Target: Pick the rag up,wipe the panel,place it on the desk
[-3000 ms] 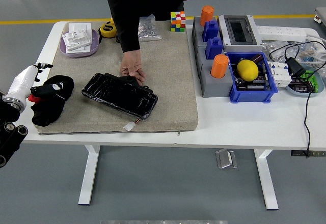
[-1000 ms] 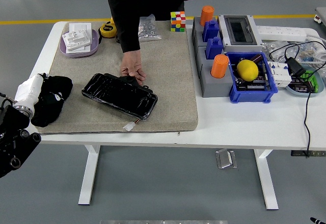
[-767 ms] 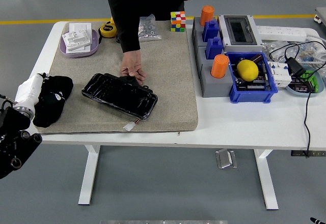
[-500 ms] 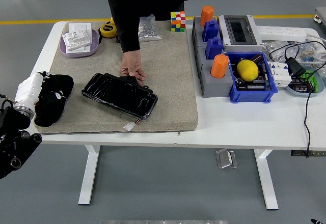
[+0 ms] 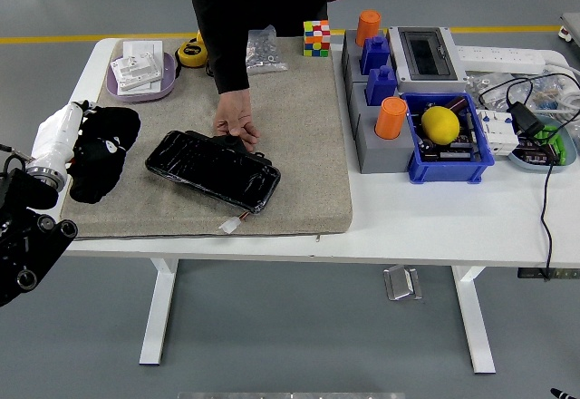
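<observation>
Fingers (image 5: 80,120) of the left hand (image 5: 62,131) are curled into the black rag (image 5: 107,150), gripping it at the 9 o'clock edge of the tan mat (image 5: 299,136) on the white worktop (image 5: 453,222). Grey floor lies all around, a yellow line at 12 o'clock. Bare mat stays open toward 6 o'clock; bins (image 5: 449,141) and cables crowd 3 o'clock. Just right of the rag lies the glossy black panel (image 5: 213,170), a person's hand (image 5: 236,120) resting on its far edge
</observation>
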Robot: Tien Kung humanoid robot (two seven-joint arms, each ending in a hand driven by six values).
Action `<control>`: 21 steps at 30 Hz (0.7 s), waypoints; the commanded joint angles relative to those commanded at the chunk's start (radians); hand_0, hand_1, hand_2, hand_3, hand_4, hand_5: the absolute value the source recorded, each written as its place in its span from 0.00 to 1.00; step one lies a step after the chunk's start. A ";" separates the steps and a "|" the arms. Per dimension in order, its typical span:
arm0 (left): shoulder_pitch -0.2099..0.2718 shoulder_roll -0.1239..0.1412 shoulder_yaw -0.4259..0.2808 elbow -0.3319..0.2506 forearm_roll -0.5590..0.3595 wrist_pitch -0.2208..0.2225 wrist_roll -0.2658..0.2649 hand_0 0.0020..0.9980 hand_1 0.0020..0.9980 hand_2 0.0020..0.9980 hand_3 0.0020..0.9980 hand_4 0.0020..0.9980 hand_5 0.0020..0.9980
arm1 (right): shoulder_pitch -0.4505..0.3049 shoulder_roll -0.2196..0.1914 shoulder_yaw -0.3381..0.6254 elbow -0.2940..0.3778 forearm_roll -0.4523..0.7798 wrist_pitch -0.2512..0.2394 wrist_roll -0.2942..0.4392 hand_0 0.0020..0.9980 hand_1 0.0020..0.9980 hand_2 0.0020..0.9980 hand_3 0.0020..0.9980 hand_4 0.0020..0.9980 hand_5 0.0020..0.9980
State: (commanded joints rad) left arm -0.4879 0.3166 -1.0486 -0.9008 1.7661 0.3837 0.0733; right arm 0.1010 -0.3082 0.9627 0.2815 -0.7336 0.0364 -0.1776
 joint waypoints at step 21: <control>-0.044 -0.051 0.170 -0.001 -0.012 -0.002 0.010 0.22 0.40 0.45 0.25 0.00 0.00 | 0.000 -0.009 -0.011 -0.004 0.009 0.004 0.003 0.72 0.60 0.66 0.58 0.97 0.54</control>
State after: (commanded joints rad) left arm -0.5322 0.2656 -0.8785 -0.9017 1.7545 0.3818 0.0836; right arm 0.1010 -0.3167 0.9521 0.2780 -0.7244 0.0404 -0.1746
